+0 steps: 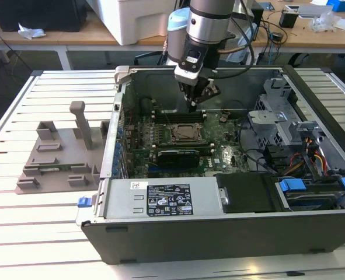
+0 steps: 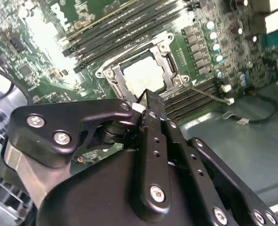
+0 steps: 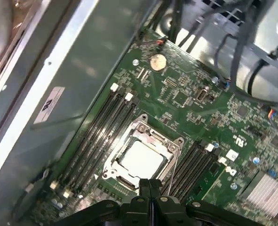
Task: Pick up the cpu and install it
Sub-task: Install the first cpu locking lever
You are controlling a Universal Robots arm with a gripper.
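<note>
In the exterior view, the gripper (image 1: 199, 98) is being held over the socket (image 1: 187, 133) inside the case (image 1: 219, 245). In the second wrist view, the cpu (image 2: 142, 75) is lying flat in the socket, silvery top upward, with memory slots (image 2: 115, 33) flanking it. In the first wrist view, the fingers (image 3: 146, 188) are being seen pressed together, empty.

Open room above seated cpu (image 3: 141, 159), memory slots (image 3: 99, 136) flanking, case wall (image 3: 77, 80), cables (image 3: 237, 47) nearby

The claw (image 2: 146, 97) hides one corner of the socket (image 2: 168, 59).

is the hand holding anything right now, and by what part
Nothing is held. The hand is shut and empty above the cpu, which lies in its socket.
</note>
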